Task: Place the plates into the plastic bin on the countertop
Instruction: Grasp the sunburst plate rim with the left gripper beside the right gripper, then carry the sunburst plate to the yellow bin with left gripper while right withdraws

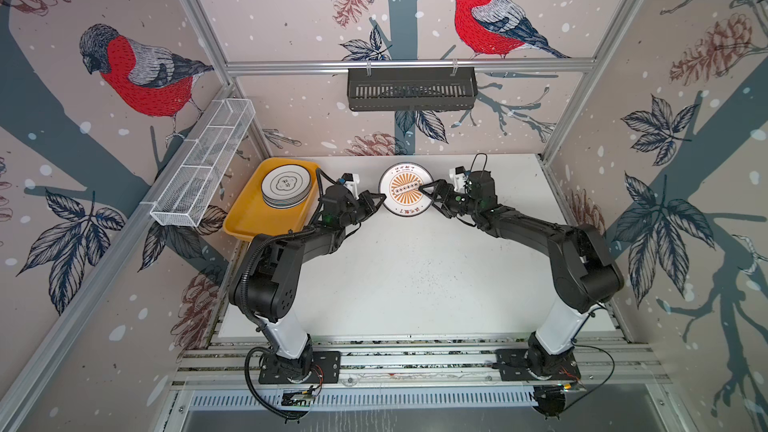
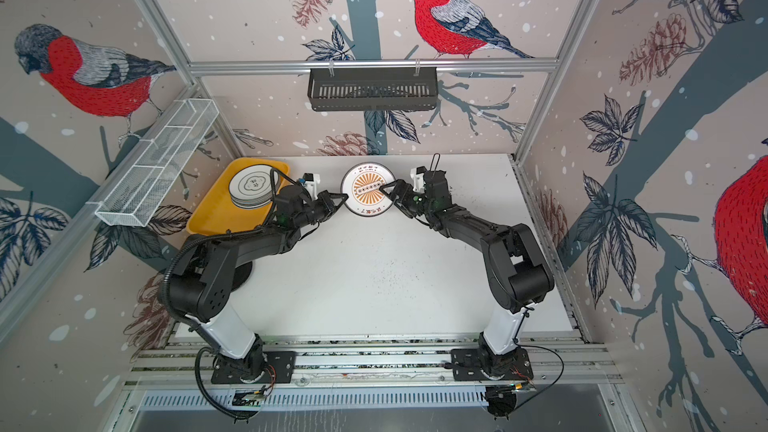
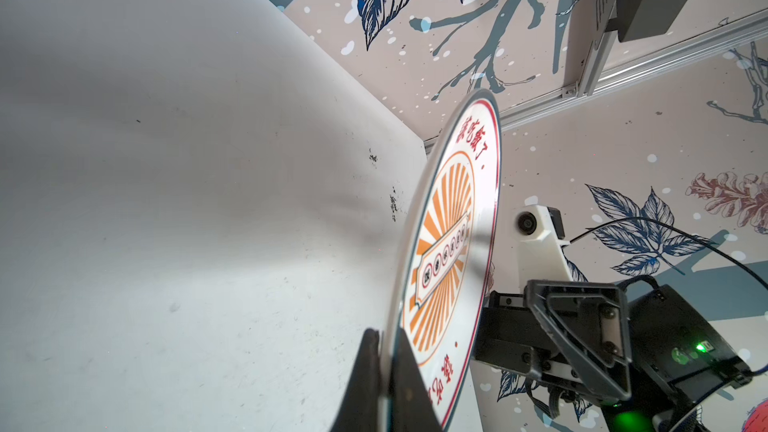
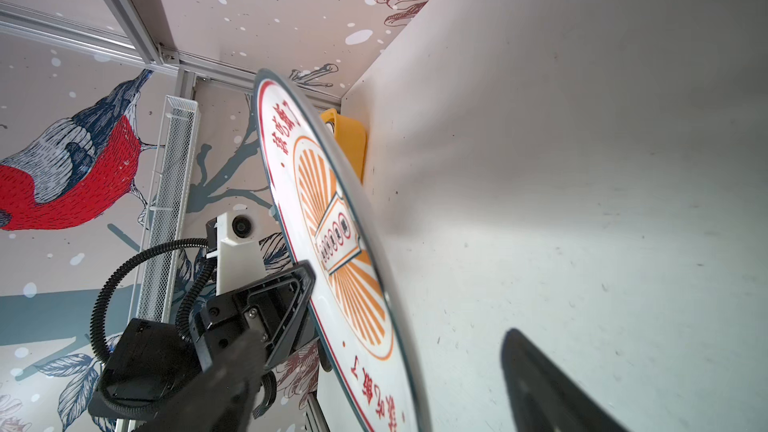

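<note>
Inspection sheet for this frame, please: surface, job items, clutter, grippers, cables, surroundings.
Surface: white countertop, scattered dark specks.
Job's things: stack of plates in the plastic bin; sunburst plate held between the arms.
Clutter: dark round object on the countertop, partly hidden by the left arm.
Grippers: left gripper shut on the sunburst plate's rim; right gripper open, jaws astride the opposite rim.
Cables: corrugated conduit along the left arm; thin wire looping near the right base.
Surroundings: wire-mesh basket and black slotted rack hung on rails; bird wallpaper.

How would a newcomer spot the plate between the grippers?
Over the white countertop, look near the back edge, right of the yellow plastic bin. The plate is there, its rim pinched by the left gripper, the open right gripper opposite. Unlike the stacked plates in the bin, it shows an orange sunburst.
</note>
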You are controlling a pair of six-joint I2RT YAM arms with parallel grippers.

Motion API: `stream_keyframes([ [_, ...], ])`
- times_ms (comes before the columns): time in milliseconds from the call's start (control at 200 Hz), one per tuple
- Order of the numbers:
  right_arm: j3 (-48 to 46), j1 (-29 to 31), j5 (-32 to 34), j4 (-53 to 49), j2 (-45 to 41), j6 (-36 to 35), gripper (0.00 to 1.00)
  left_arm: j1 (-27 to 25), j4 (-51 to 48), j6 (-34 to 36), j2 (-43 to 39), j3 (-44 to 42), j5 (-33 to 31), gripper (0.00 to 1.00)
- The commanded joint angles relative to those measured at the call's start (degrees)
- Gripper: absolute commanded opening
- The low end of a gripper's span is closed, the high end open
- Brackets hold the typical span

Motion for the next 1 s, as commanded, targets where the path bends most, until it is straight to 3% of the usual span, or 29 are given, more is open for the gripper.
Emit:
stream_keyframes([
  [0,-0.07,0.05,0.65,1.67,-1.12,-1.26,1.0,0.06,3.09,-0.46,-0.83,0.29,-0.24,0.05],
  [665,0.2,-0.12,4.64,-2.54,-4.0,-7.39,1.0,2.01,4.48,-2.95,-2.2,-0.71,1.25,0.05],
  [841,0.81,0.84,8.98,-5.84,-6.75,-13.88,1.0,2.64,2.95,-2.52,-2.63,-0.53,1.41,0.05],
  [996,-0.6,0.44,13.32,-6.84,-8.82,-13.71,1.0,3.86,1.98,-2.46,-3.03,-0.41,2.26,0.05],
])
